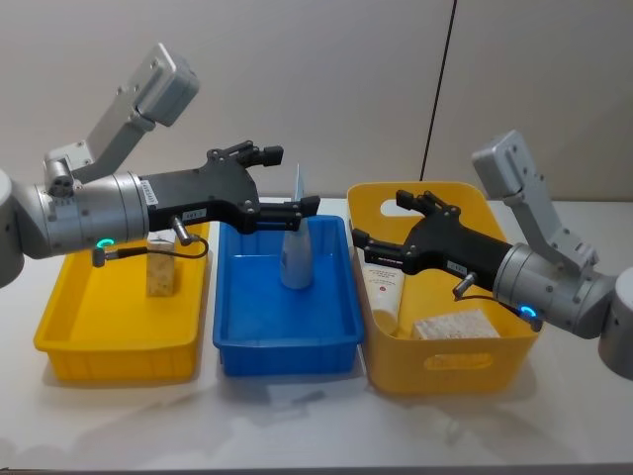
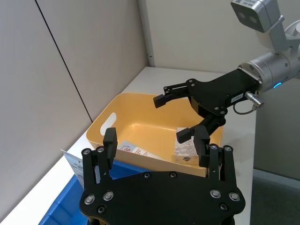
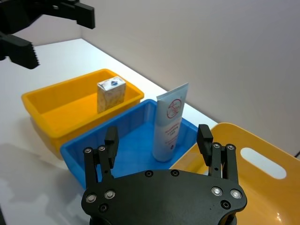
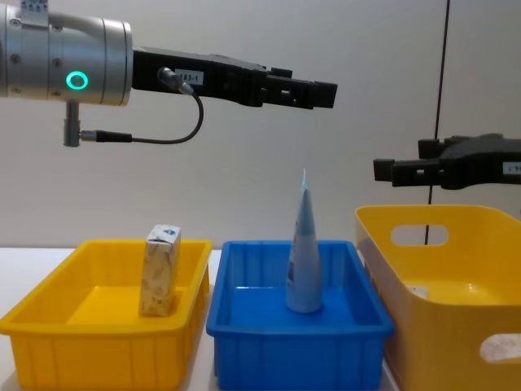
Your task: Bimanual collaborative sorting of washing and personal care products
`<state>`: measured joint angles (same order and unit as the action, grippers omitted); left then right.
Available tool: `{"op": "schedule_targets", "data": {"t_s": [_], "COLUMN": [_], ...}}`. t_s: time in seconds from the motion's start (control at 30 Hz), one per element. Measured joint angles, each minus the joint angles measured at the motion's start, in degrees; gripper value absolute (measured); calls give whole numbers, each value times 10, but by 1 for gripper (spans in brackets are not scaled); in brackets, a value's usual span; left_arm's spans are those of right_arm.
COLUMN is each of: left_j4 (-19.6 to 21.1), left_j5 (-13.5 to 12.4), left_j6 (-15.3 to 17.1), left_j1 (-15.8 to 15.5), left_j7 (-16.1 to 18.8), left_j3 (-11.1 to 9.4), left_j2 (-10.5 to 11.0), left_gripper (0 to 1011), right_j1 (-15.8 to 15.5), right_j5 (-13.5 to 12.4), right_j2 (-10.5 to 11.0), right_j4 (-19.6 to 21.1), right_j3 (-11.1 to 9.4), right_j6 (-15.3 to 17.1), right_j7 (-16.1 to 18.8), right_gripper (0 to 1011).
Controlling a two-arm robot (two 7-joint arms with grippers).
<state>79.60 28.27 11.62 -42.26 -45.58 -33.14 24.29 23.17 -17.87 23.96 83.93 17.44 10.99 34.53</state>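
Three bins stand in a row on the bench [image 1: 297, 426]. The right yellow bin [image 1: 450, 361] holds a white tube [image 1: 381, 287] and a marbled pack [image 1: 453, 325]; the right gripper [image 1: 361, 247] hovers above, fingers spread. The blue bin [image 1: 287, 346] holds the upright light blue tube [image 4: 304, 257]; the left gripper [image 1: 302, 208] hovers above it, fingers spread and empty. The left yellow bin [image 1: 114, 341] holds the upright marbled box [image 4: 159, 270].

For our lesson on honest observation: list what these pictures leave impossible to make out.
- Print on the white tube in the right yellow bin, head view: too small.
- Marbled pack, chest view: mostly hidden behind the bin wall.
- Light blue tube, left wrist view: cut off by the left hand.
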Motion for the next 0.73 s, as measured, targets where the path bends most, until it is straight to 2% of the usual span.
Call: {"op": "schedule_targets", "data": {"t_s": [0.73], "left_j4": [0], "left_j5": [0], "left_j6": [0], "left_j1": [0], "left_j7": [0], "left_j3": [0], "left_j2": [0], "left_gripper": [1000], "right_j1": [-2], "right_j5": [-17], "right_j2": [6], "right_j4": [2], "right_j3": [4], "right_j6": [-9], "right_j7": [30], "right_gripper": [1002]}}
